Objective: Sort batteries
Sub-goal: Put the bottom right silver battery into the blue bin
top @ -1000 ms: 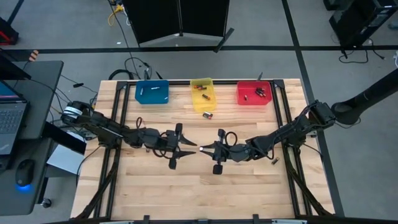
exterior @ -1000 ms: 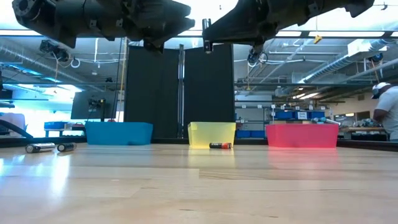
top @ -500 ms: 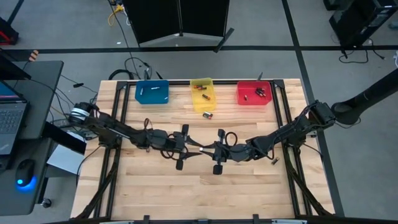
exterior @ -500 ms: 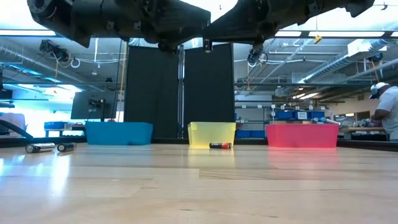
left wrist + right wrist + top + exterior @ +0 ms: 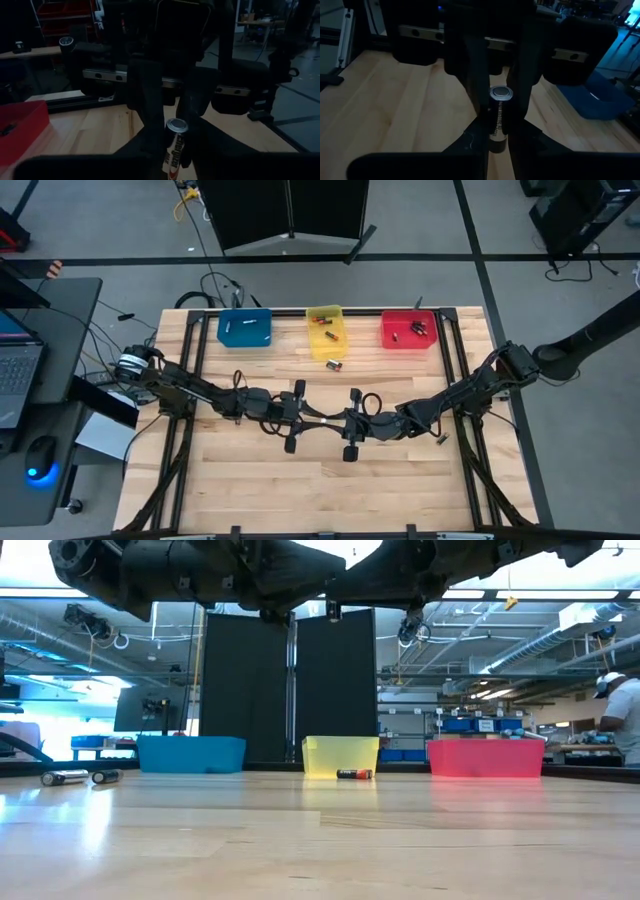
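Left gripper and right gripper both clamped on one battery above mid-desk; light, rigid, slippery; best pinched mid-barrel.

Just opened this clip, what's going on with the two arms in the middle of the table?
The left gripper and right gripper meet tip to tip above mid-table, one battery between them, apparently a handover. Both sets of fingers flank it; whether either has let go is unclear. Blue, yellow and red bins line the far edge; another battery lies by the yellow bin.
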Tool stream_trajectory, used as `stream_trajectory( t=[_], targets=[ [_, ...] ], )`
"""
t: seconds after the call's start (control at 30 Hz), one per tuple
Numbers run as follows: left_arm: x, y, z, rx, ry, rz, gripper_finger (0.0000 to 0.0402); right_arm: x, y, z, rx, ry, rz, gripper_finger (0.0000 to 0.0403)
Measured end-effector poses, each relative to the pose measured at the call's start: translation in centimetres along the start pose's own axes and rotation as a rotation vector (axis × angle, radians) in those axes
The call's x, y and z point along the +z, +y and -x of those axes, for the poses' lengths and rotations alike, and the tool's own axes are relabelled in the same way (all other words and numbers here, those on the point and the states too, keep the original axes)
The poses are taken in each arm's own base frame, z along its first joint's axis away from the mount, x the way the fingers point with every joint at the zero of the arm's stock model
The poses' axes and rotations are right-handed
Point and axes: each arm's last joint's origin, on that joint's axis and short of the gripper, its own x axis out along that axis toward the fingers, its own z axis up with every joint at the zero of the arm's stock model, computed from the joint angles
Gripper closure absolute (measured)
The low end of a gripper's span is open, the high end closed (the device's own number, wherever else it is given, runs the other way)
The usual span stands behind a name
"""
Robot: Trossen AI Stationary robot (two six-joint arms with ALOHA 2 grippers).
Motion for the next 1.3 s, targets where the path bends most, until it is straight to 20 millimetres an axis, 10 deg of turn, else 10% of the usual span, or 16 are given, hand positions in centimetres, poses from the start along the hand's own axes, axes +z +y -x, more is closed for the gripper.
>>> stream_trajectory(
  t=[0.4, 0.87, 1.3],
  targets=[
    [0.1, 0.0, 0.0, -0.006, -0.008, -0.001, 0.0348, 0.1, 0.0, 0.0, 0.001, -0.005, -0.026, 0.0344],
    [1.4, 0.2, 0.7, -0.007, -0.032, -0.027, 0.0348, 0.2, -0.1, 0.0, -0.021, -0.012, -0.045, 0.0146],
    [5.2, 3.7, 5.4, 0.279, 0.217, -0.034, 0.0348, -1.1, -0.5, 0.1, -0.118, 0.111, 0.012, 0.0153]
  ],
)
